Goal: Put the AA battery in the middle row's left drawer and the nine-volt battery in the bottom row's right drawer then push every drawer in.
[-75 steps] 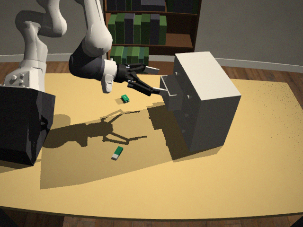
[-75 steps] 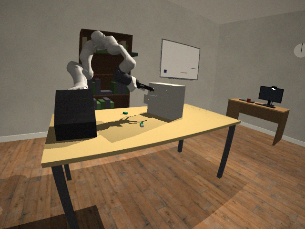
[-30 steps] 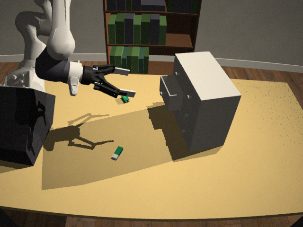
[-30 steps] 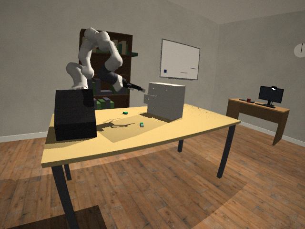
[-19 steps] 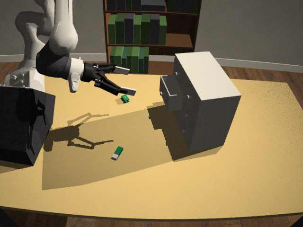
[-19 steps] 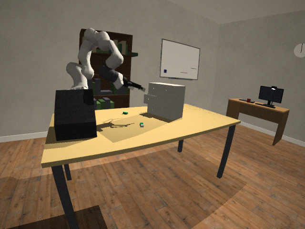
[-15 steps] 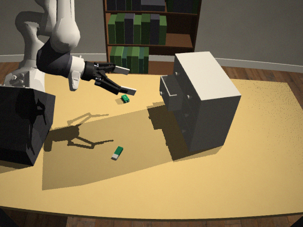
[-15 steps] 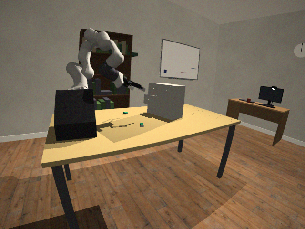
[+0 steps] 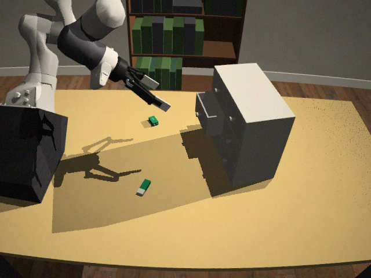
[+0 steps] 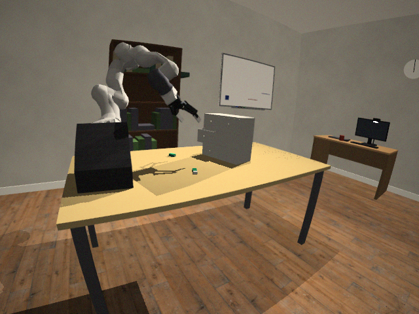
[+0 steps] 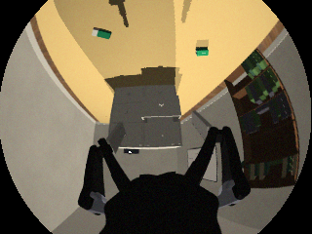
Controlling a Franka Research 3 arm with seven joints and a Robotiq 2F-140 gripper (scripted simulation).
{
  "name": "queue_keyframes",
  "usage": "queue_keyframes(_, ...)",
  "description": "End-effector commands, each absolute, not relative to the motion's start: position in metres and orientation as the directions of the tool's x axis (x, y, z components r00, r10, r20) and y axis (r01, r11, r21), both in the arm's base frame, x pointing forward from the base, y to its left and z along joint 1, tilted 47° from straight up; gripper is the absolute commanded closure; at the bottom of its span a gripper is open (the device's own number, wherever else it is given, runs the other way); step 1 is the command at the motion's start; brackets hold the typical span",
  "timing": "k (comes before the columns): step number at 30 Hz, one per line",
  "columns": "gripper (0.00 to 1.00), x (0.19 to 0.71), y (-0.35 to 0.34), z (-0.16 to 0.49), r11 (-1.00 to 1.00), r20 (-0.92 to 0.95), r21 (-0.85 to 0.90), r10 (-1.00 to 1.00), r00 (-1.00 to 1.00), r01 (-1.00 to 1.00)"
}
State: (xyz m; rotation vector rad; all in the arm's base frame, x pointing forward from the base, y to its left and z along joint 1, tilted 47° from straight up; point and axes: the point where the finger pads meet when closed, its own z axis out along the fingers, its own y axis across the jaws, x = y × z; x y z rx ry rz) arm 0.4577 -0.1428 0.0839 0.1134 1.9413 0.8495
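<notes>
The jaws hang spread wide and holding nothing above the counter, near the chest with its left middle-row drawer pulled out, while the nine-volt battery and, farther from the bookshelf, the AA battery lie well apart.

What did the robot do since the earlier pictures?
The gripper backed away from the pulled-out drawer, then tipped downward. It took hold of nothing. The drawer, the chest and both batteries stayed put.
</notes>
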Motion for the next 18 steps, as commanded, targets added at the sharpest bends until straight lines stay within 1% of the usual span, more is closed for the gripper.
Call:
queue_keyframes(1, 0.00, 0.452, -0.145, 0.077, 0.694, -0.616, 0.696, 0.447, -0.649, -0.183)
queue_keyframes(10, 0.00, 0.450, -0.153, 0.084, 0.694, -0.472, 0.696, 0.250, -0.845, -0.183)
queue_keyframes(18, 0.00, 0.449, -0.157, 0.088, 0.694, -0.374, 0.696, 0.132, -0.918, -0.183)
